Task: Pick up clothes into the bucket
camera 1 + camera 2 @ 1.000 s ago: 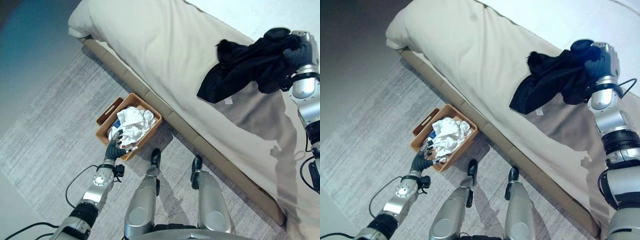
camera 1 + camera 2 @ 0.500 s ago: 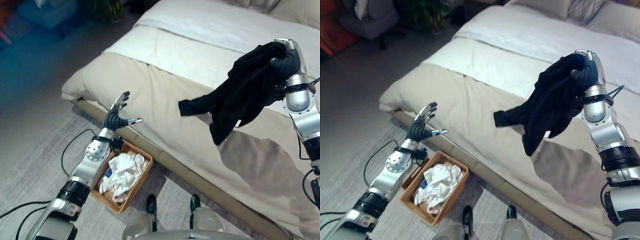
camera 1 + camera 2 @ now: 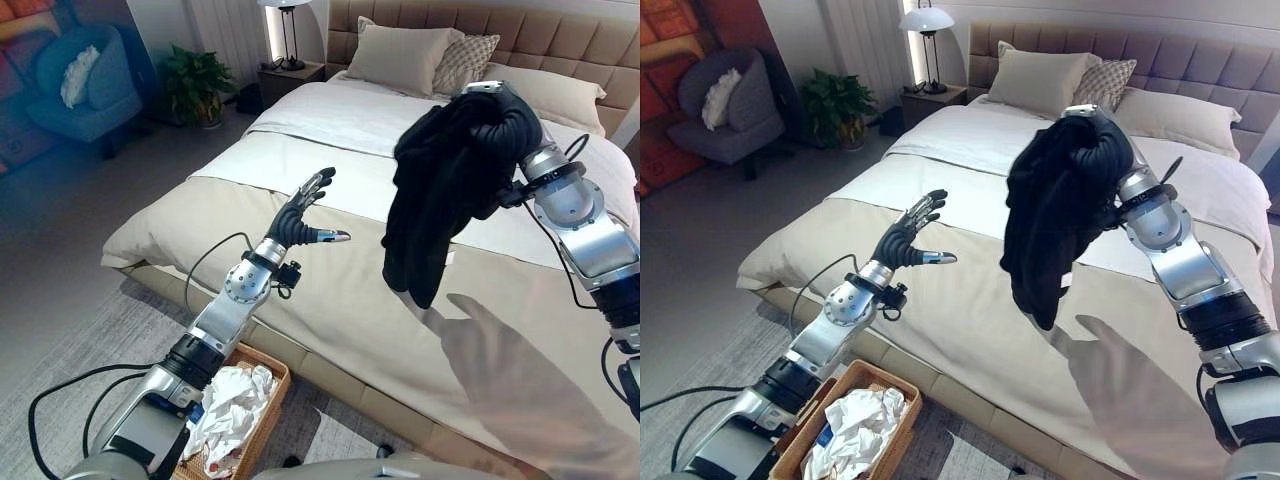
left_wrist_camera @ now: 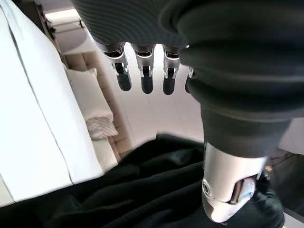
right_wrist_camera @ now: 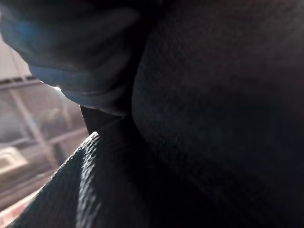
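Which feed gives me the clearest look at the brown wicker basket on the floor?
The right eye view: the brown wicker basket shows its rim and the white clothes inside. The left eye view catches it too, partly behind the left arm. The wrist views face the black garment that the right hand holds up.

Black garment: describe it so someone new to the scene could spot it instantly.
Start at the large bed with the beige cover. Above its middle, the right hand is raised with its fingers curled round a bunched black garment that hangs clear of the bedding. It is the one dark cloth; the clothes in the floor basket are white.
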Robot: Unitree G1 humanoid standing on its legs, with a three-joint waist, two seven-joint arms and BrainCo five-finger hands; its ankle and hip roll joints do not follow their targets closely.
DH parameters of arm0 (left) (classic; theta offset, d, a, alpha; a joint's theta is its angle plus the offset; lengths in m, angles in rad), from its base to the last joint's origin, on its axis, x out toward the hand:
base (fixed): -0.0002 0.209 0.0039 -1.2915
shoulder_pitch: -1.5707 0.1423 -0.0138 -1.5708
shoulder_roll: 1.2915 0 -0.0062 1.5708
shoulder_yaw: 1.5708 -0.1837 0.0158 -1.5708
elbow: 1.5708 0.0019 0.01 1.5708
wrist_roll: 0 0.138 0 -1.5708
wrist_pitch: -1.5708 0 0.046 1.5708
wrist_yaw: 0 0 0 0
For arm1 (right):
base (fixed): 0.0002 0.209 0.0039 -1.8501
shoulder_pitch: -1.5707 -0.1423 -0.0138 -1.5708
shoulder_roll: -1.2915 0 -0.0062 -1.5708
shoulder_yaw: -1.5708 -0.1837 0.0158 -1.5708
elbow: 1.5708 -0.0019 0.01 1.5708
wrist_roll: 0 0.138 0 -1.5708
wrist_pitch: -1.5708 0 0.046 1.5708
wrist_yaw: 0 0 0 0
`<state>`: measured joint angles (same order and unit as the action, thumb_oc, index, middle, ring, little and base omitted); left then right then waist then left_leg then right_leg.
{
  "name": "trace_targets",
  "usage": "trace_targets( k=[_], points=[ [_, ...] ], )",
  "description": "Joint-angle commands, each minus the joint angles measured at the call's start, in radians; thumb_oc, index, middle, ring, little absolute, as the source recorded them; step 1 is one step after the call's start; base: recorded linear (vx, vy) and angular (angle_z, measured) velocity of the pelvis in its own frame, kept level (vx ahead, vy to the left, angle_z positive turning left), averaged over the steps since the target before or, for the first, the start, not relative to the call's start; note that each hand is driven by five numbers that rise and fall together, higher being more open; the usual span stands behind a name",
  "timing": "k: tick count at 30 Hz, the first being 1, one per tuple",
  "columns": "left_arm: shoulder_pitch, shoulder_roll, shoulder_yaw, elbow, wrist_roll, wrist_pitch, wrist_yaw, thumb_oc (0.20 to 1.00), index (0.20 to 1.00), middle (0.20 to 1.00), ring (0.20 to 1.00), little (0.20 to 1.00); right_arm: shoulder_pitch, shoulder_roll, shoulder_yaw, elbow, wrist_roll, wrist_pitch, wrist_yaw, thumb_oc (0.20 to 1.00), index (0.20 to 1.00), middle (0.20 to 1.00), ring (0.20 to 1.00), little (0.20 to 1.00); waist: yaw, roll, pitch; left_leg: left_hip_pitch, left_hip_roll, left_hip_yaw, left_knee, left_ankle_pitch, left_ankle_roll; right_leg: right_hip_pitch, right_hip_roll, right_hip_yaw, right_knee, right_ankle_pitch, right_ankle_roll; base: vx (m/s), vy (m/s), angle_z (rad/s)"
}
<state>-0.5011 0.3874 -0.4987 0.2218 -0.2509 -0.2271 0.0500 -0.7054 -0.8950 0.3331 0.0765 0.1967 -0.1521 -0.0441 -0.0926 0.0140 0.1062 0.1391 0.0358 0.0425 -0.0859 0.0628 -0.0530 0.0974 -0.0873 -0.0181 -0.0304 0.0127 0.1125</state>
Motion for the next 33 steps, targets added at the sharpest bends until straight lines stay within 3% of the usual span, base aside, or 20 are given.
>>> trace_targets(
  k=[1, 6, 11, 16, 25, 26, 27, 33],
  points=[
    [-0.103, -0.039, -0.046, 0.087, -0.029, -0.024, 0.009, 1.000, 1.000, 1.000, 1.000, 1.000, -0.108, 0.030, 0.023, -0.053, 0.077, -0.076, 0.000, 0.200, 0.200, 0.200, 0.200, 0.200, 0.016, -0.062, -0.102, -0.051, -0.028, -0.007, 0.108, -0.105, 0.013, -0.046, -0.042, -0.011, 0.059, -0.002, 0.039, -0.01, -0.002, -0.13],
    [-0.129, -0.132, -0.110, 0.105, -0.344, 0.003, -0.044, 1.000, 1.000, 1.000, 1.000, 1.000, -0.135, 0.080, 0.075, -0.121, 0.141, -0.083, 0.019, 0.200, 0.200, 0.200, 0.200, 0.200, 0.006, -0.055, -0.099, -0.040, -0.029, -0.008, 0.107, -0.111, 0.015, -0.035, -0.041, -0.013, 0.057, -0.006, 0.039, 0.01, 0.002, -0.04],
    [-0.157, -0.174, -0.184, 0.064, -0.537, 0.050, -0.081, 1.000, 1.000, 1.000, 1.000, 1.000, -0.153, 0.104, 0.126, -0.172, 0.171, -0.078, 0.040, 0.200, 0.200, 0.200, 0.200, 0.200, 0.000, -0.054, -0.095, -0.038, -0.030, -0.015, 0.106, -0.108, 0.015, -0.028, -0.044, -0.020, 0.060, -0.008, 0.040, 0.00, 0.000, 0.00],
    [-0.198, -0.171, -0.251, -0.026, -0.736, 0.095, -0.140, 1.000, 1.000, 1.000, 1.000, 1.000, -0.160, 0.119, 0.172, -0.184, 0.204, -0.072, 0.053, 0.200, 0.200, 0.200, 0.200, 0.200, -0.001, -0.054, -0.092, -0.041, -0.032, -0.026, 0.108, -0.105, 0.011, -0.022, -0.045, -0.033, 0.059, -0.010, 0.041, 0.00, 0.000, 0.01],
    [-0.154, -0.111, -0.298, -0.150, -0.963, 0.158, -0.241, 1.000, 1.000, 1.000, 1.000, 1.000, -0.151, 0.105, 0.184, -0.144, 0.216, -0.071, 0.057, 0.200, 0.200, 0.200, 0.200, 0.200, 0.000, -0.059, -0.086, -0.044, -0.034, -0.035, 0.109, -0.106, 0.008, -0.018, -0.050, -0.048, 0.060, -0.012, 0.042, 0.01, 0.006, 0.08],
    [-0.141, -0.107, -0.292, -0.156, -0.976, 0.159, -0.245, 0.429, 0.429, 0.429, 0.429, 0.429, -0.147, 0.103, 0.180, -0.139, 0.212, -0.072, 0.055, 0.200, 0.200, 0.200, 0.200, 0.200, 0.002, -0.060, -0.084, -0.045, -0.035, -0.036, 0.110, -0.106, 0.008, -0.019, -0.051, -0.049, 0.061, -0.012, 0.043, 0.00, 0.000, 0.00],
    [-0.130, -0.102, -0.284, -0.158, -0.976, 0.154, -0.246, 0.200, 0.200, 0.200, 0.200, 0.200, -0.138, 0.103, 0.171, -0.135, 0.208, -0.072, 0.053, 0.200, 0.200, 0.200, 0.200, 0.200, 0.003, -0.062, -0.083, -0.047, -0.037, -0.037, 0.112, -0.107, 0.009, -0.019, -0.052, -0.051, 0.063, -0.012, 0.043, 0.00, 0.000, 0.00],
    [-0.061, -0.102, -0.220, -0.171, -1.003, 0.146, -0.248, 0.200, 0.200, 0.200, 0.200, 0.200, -0.085, 0.098, 0.112, -0.114, 0.174, -0.073, 0.036, 0.200, 0.200, 0.200, 0.200, 0.200, 0.011, -0.065, -0.077, -0.054, -0.045, -0.044, 0.124, -0.113, 0.015, -0.023, -0.059, -0.051, 0.075, -0.017, 0.044, 0.00, 0.000, 0.00]
  ],
)
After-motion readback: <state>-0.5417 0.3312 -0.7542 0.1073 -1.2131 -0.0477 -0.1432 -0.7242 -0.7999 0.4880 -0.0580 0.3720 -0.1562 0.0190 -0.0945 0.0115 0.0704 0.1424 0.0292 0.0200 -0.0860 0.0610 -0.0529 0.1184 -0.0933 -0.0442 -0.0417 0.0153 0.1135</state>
